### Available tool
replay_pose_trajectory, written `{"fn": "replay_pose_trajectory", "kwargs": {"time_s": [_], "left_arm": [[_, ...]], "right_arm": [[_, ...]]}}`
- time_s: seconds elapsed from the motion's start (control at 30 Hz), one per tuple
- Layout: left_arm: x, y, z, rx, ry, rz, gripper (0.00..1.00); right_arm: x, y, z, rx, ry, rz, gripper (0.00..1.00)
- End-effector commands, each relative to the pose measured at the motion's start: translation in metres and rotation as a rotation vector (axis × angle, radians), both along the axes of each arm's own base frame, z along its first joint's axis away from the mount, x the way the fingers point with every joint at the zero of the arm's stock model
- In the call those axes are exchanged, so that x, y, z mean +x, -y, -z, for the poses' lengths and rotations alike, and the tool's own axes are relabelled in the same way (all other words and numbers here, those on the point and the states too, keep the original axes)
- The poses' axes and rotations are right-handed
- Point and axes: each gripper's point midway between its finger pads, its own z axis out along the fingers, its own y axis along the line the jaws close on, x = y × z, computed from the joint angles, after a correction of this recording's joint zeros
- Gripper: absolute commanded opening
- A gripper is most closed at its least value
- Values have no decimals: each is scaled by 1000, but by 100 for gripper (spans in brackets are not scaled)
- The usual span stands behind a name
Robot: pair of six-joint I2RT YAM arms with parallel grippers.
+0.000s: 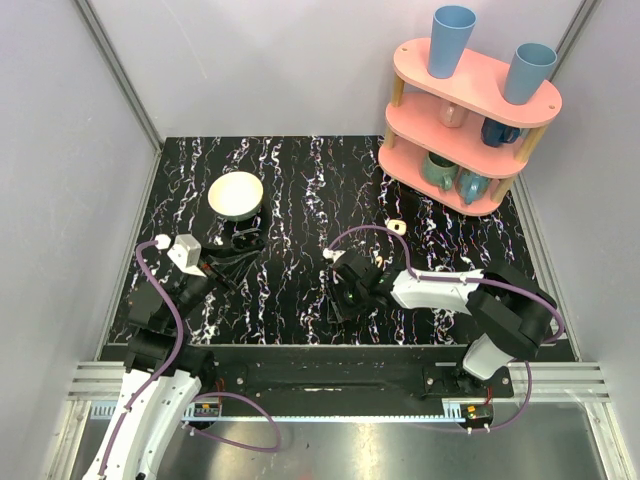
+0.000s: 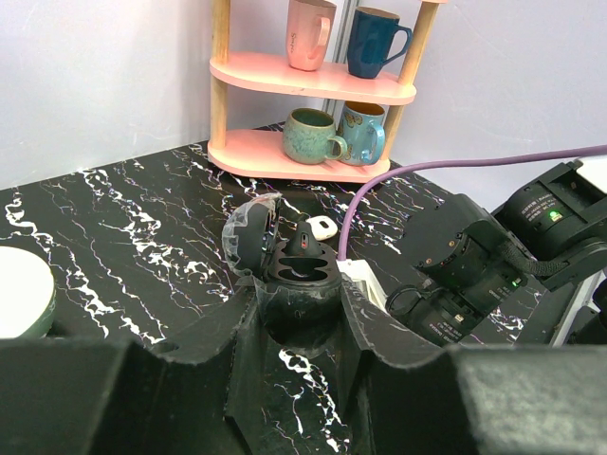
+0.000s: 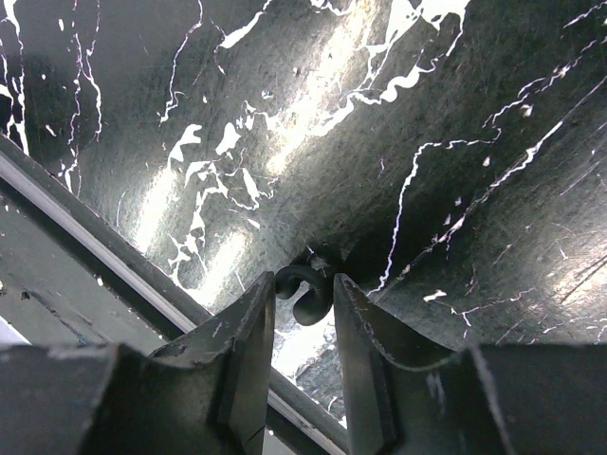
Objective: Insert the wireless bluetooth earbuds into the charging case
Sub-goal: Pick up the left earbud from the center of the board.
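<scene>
Earbud (image 3: 294,278), dark and hooked, pinched in narrow right tool (image 1: 338,298), well right of bowl (image 1: 236,195), low over counter (image 1: 300,190). Charging case (image 2: 296,275), lid open, clasped by left tool (image 2: 299,308) just nearside of bowl. Case leftward from earbud; 1 slot looks filled.

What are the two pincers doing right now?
Left pincer: closed on the open black charging case.
Right pincer: closed on a small dark earbud.
</scene>
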Motion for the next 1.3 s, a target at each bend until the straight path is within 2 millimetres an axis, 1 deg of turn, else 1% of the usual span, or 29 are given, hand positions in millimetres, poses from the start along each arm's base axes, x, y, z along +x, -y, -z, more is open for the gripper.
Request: {"fn": "replay_pose_trajectory", "kwargs": {"time_s": [0.0,0.13,0.2,0.37,0.5,0.67,0.77,0.93,0.97,1.07,1.1,1.27], "left_arm": [[-5,-4,-26,-19,77,-17,3],[-5,-4,-27,-19,78,-17,3],[-6,-4,-27,-19,80,-15,3],[-6,-4,-26,-19,78,-17,3],[-5,-4,-26,-19,78,-17,3],[-5,-4,-26,-19,77,-17,3],[-5,-4,-26,-19,77,-17,3],[-5,-4,-26,-19,77,-18,3],[-5,-4,-26,-19,77,-18,3],[-5,-4,-25,-18,76,-17,3],[-5,-4,-26,-18,76,-17,3],[-5,-4,-25,-18,76,-17,3]], "right_arm": [[-11,18,17,-91,-15,-15,39],[-11,17,17,-86,-18,-13,37],[-14,16,17,-74,-25,-24,32],[-16,14,15,-56,-30,-31,27],[-14,13,11,-41,-13,-26,25],[-12,13,6,-23,9,-15,18],[-10,12,4,-15,20,-9,17],[-6,9,-7,23,56,-1,11],[-4,8,-10,35,66,3,8],[4,2,-31,100,125,12,3],[4,1,-34,107,135,8,0],[6,-6,-40,137,143,-1,0]]}}
